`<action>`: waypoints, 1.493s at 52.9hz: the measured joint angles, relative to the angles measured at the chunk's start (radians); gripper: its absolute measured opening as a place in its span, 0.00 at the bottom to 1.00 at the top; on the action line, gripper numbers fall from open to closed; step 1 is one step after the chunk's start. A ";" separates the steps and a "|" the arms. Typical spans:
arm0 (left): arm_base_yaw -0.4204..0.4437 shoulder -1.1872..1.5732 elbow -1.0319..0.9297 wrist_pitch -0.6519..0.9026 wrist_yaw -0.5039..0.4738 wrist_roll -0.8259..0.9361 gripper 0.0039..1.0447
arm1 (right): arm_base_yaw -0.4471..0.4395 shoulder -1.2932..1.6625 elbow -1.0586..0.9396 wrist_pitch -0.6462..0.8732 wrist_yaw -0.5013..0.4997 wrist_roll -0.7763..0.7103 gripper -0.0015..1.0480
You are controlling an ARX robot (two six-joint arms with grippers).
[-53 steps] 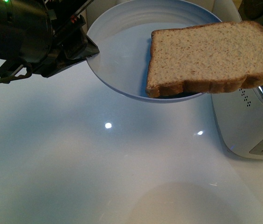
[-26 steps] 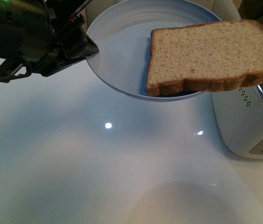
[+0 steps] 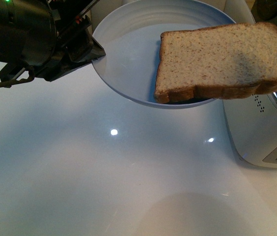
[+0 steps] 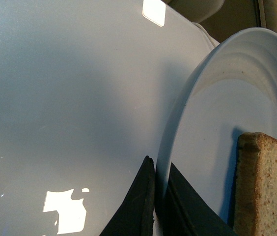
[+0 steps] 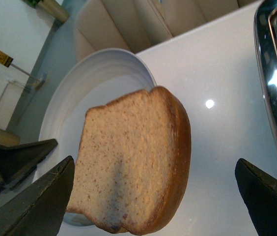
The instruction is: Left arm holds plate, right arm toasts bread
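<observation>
The light brown bread slice [image 3: 224,59] hides the round pale blue plate [image 3: 128,49] at its right rim; the front view's edge cuts off the silver metal toaster [image 3: 256,132].

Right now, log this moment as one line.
left gripper: shut on plate rim | plate: held off table | bread: on plate, overhanging toward toaster | right gripper: open, nearing bread, not touching

The left arm [image 3: 20,34] is black, with a rounded, glossy housing like a barrel. A small green light [image 3: 6,2] glows at its upper edge, and a tiny red mark [image 3: 82,20] sits near the wrist. A thin dark cable [image 3: 12,81] loops under the housing. The left gripper [image 4: 155,167] has two matte black wedge-shaped fingers [image 4: 137,206] tapering to points. The right gripper [image 5: 154,162] has similar dark, flat-sided wedges with a dull grey sheen.
</observation>
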 joint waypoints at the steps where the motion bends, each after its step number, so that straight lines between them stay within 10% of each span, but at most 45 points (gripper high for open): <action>1: 0.000 0.000 0.000 0.000 0.000 0.000 0.03 | 0.005 0.012 0.000 0.004 0.001 0.014 0.91; 23: 0.000 0.000 0.000 0.000 0.000 0.000 0.03 | -0.005 0.147 -0.004 0.118 -0.070 0.242 0.91; 53: 0.000 0.000 0.000 0.000 0.001 0.000 0.03 | 0.000 0.106 -0.010 0.093 -0.086 0.315 0.04; 79: 0.000 0.000 0.000 0.000 0.000 -0.001 0.03 | -0.211 -0.139 0.113 -0.077 -0.117 0.123 0.03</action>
